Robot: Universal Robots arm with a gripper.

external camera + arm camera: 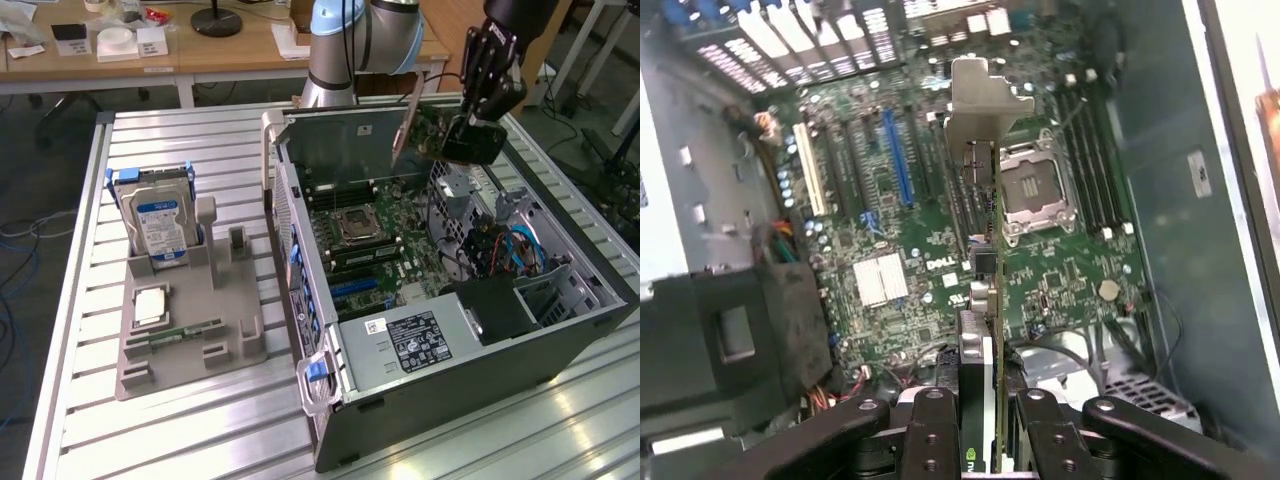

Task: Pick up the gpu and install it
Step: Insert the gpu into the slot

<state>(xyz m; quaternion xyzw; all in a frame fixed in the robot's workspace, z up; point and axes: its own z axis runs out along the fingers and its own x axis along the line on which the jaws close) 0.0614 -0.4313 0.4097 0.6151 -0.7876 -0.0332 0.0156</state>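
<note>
The gpu (422,128) hangs edge-down above the far end of the open computer case (520,345), with its metal end bracket (405,125) pointing to the exterior view's left. My gripper (458,138) is shut on the gpu from the exterior view's right. In the wrist view the gpu (986,260) shows edge-on between my black fingers (933,430), and its silver bracket (985,95) is at the far end. Beneath it lies the green motherboard (890,230) with a blue slot (898,160) and the CPU socket (1035,190). The card is above the board and touches no slot.
A grey parts holder (190,345) stands on the slatted table at the exterior view's left. It carries a silver hard drive with a blue label (160,225), a CPU chip (152,305) and a RAM stick (185,332). Cables and a drive cage (505,245) crowd the case's near right side.
</note>
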